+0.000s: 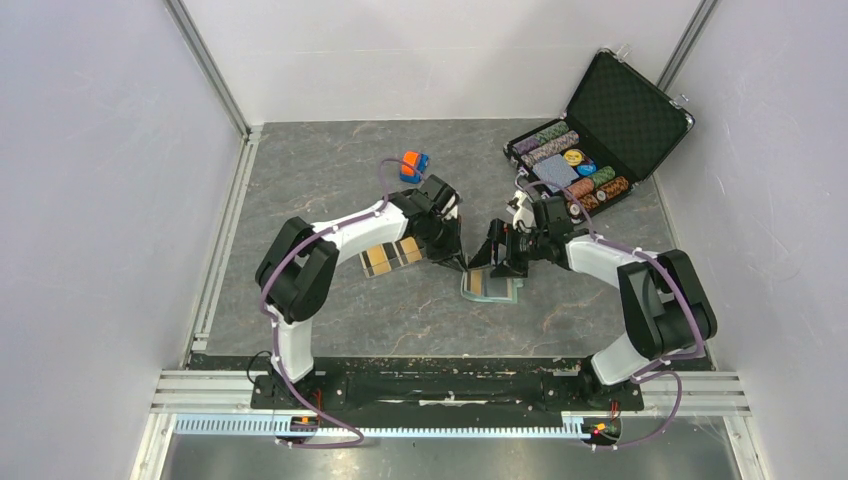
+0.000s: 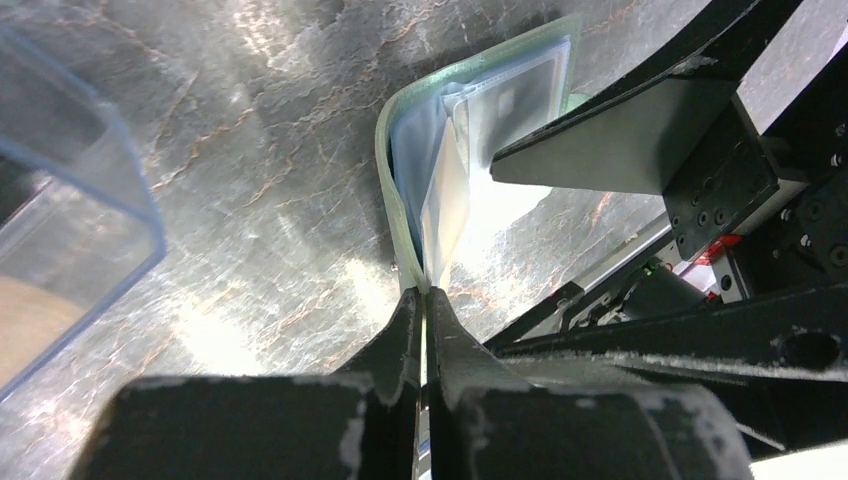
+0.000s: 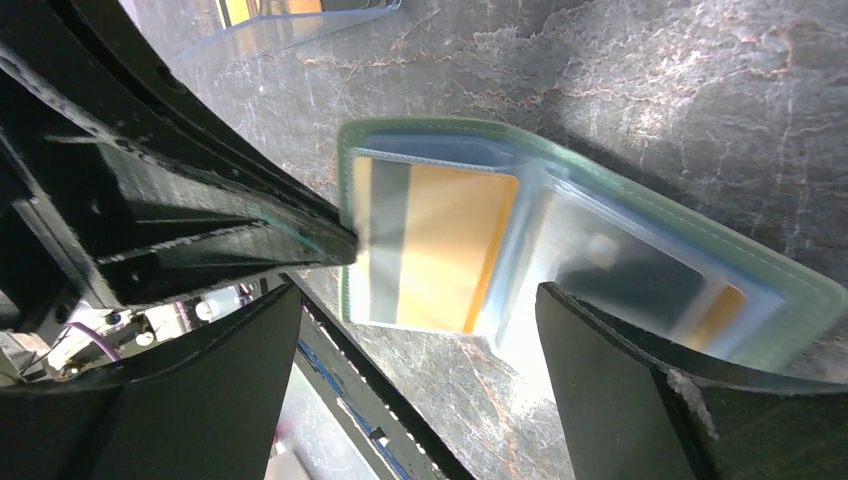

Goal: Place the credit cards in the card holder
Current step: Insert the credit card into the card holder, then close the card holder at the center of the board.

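Observation:
The sage-green card holder (image 1: 492, 289) lies open on the table between my two grippers. In the right wrist view its pale blue inside (image 3: 560, 200) shows an orange-gold credit card (image 3: 440, 245) in a clear pocket and a black card (image 3: 620, 275) in the pocket beside it. My left gripper (image 2: 425, 296) is shut on the holder's near edge (image 2: 398, 150); in the top view it (image 1: 458, 258) is at the holder's left side. My right gripper (image 3: 417, 300) is open and empty just above the holder, also seen from the top (image 1: 498, 262).
A clear plastic tray (image 1: 388, 258) with orange-gold and black cards sits left of the holder, under the left arm. An orange-and-blue toy car (image 1: 413, 165) is behind it. An open black chip case (image 1: 600, 130) stands at the back right.

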Tool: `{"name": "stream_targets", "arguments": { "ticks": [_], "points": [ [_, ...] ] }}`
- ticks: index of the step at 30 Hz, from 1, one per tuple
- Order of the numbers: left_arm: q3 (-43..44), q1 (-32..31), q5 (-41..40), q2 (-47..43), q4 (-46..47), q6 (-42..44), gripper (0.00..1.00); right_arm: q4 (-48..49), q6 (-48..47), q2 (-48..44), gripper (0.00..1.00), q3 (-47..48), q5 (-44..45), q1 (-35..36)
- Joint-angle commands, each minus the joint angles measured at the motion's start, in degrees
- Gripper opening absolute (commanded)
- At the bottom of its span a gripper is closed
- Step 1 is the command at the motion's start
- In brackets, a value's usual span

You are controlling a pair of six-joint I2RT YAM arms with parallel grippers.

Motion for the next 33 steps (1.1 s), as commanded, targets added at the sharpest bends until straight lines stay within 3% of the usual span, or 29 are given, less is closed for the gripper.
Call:
{"name": "stream_targets", "arguments": {
  "ticks": [1, 10, 17, 22, 33],
  "points": [
    [3.0, 1.4, -0.1, -3.9, -5.0, 3.7, 0.02, -3.4, -3.1, -1.4, 0.9, 2.8, 2.0, 0.2],
    [5.9, 2.1, -2.6, -3.9, -12.7, 6.9, 0.02, -13.4, -11.6, -0.1, 0.9, 7.1, 10.1, 0.2],
    [11.6, 2.1, -9.1, -2.1, -23.2, 10.7, 0.02, -13.9, -12.7, 0.5, 0.9, 6.6, 10.0, 0.1],
    [13.4, 2.0, -6.3, -1.3, -22.1, 9.6, 0.04, -10.0, -11.6, 2.3, 0.8, 2.4, 7.0, 0.2],
    [14.4, -0.6, 4.2, 2.6, -12.1, 3.1, 0.3, -6.5, -10.2, 4.2, 0.49, -0.2, 5.2, 0.2]
  ]
}}
